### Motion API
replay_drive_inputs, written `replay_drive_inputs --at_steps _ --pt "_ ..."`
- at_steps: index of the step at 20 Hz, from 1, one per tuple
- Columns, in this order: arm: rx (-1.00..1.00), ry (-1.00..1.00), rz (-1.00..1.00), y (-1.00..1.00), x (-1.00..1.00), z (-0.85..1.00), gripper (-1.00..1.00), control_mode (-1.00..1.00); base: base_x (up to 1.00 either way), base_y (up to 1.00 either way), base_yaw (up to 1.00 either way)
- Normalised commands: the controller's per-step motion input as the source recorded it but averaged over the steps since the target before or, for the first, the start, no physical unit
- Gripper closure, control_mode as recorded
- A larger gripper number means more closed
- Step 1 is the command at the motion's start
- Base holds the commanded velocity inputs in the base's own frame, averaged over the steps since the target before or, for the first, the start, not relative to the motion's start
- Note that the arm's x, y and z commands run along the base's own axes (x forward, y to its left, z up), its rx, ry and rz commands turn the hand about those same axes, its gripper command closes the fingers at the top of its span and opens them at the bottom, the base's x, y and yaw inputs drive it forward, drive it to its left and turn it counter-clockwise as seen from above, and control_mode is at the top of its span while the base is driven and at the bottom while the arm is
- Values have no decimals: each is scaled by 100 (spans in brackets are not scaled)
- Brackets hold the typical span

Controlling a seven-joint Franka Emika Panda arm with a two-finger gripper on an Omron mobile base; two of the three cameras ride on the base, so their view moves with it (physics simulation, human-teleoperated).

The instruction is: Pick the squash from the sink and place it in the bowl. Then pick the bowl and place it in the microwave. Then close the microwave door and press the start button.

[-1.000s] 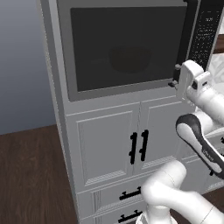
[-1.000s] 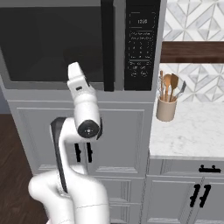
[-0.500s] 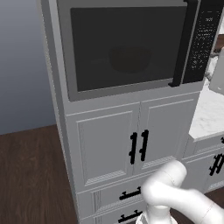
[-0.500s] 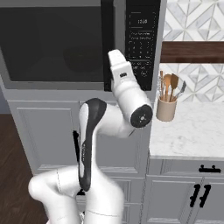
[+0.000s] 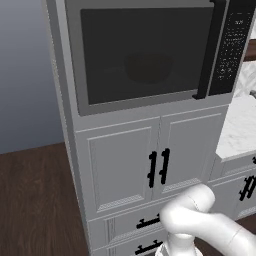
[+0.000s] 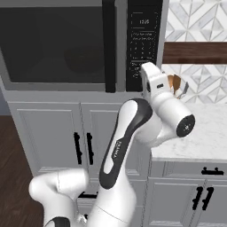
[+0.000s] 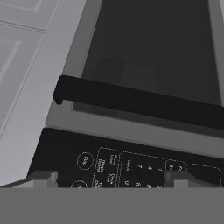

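Facing the keypad (image 7: 131, 168) of the microwave (image 5: 150, 55), the gripper (image 7: 109, 181) is held with jaws spread, presumably to press start; the door (image 6: 57, 44) is shut, the bowl (image 5: 148, 67) dimly visible inside.

Flat, even rendered light with soft shadows and no glare; the dark glass microwave door (image 5: 142, 52) dims a faint round bowl shape (image 5: 147, 67) behind it

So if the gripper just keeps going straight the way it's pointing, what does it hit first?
Most likely the keypad on the microwave. The open gripper faces that black strip, with the door handle further up the hand view. How near it is, I cannot tell.
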Motion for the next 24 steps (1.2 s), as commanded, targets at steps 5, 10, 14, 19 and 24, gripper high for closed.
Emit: replay_drive_inputs --at_steps 5,10,14,19,24 --pt "4 -5 -7 6 44 -10 100 -100 0 0 0" --pt "4 0 -9 0 50 -7 100 -100 0 0 0" --pt "6 0 -4 -2 40 0 100 -100 0 0 0" --pt "5 1 -3 0 41 -5 100 -100 0 0 0" --pt "7 0 0 -6 29 -2 100 -100 0 0 0"
